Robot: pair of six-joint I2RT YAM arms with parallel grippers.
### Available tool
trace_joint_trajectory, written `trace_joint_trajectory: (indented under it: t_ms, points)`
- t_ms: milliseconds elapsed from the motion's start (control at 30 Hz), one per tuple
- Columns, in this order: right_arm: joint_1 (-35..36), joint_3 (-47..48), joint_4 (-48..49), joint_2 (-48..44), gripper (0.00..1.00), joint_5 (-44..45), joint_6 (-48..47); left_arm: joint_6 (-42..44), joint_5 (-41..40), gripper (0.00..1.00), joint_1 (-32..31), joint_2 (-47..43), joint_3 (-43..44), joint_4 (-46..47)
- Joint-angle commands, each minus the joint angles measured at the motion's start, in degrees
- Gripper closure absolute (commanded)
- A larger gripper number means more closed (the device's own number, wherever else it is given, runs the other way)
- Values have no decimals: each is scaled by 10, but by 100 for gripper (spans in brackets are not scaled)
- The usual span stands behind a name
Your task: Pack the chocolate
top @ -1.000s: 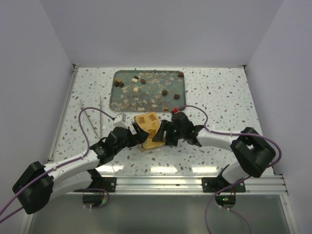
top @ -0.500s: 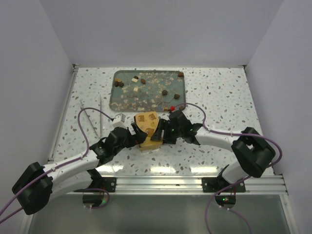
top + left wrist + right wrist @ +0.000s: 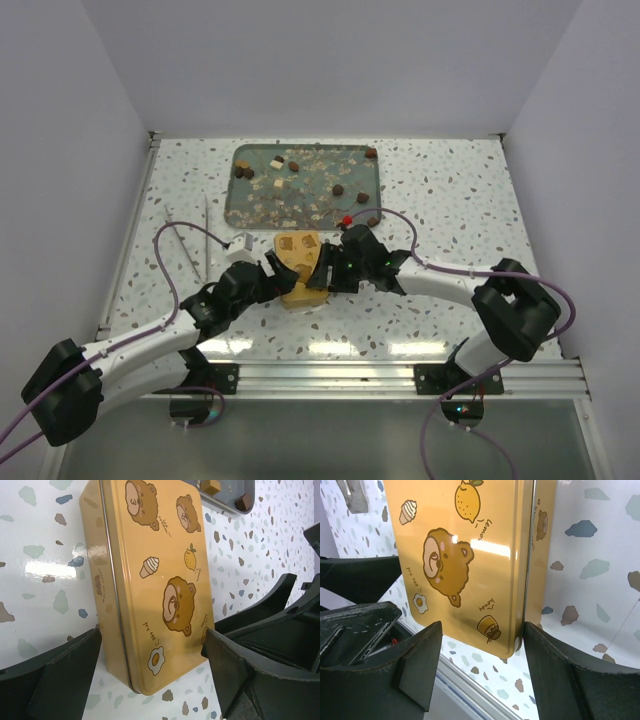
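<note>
The chocolate lies as small dark (image 3: 338, 189) and cream-white (image 3: 277, 162) pieces on the grey tray (image 3: 236, 205). A closed gold tin (image 3: 303, 262) with bear drawings lies on the table just in front of the tray. My left gripper (image 3: 282, 280) straddles the tin's near end (image 3: 150, 580), one finger (image 3: 65, 675) at its left side, the other over the lid. My right gripper (image 3: 326, 270) holds a near corner of the tin (image 3: 470, 555), with one finger (image 3: 560, 670) pressed to its side wall. Two pieces (image 3: 243, 500) show at the tray's corner in the left wrist view.
A pair of thin metal tweezers (image 3: 190, 245) lies on the speckled table left of the tin. White walls enclose the table on three sides. An aluminium rail (image 3: 400, 375) runs along the near edge, by both arm bases.
Both grippers and the tin have shifted a little left. The left jaws have narrowed slightly.
</note>
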Motion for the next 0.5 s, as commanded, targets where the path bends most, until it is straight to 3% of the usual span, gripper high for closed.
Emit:
trace_joint_trajectory:
  t_ms: [0,467]
  points:
    - [6,27,0,13,31,9,-19,-5,-13,10,-2,-8,12,10]
    - [10,45,-9,6,31,21,-40,-20,-20,17,-2,-16,7,-14]
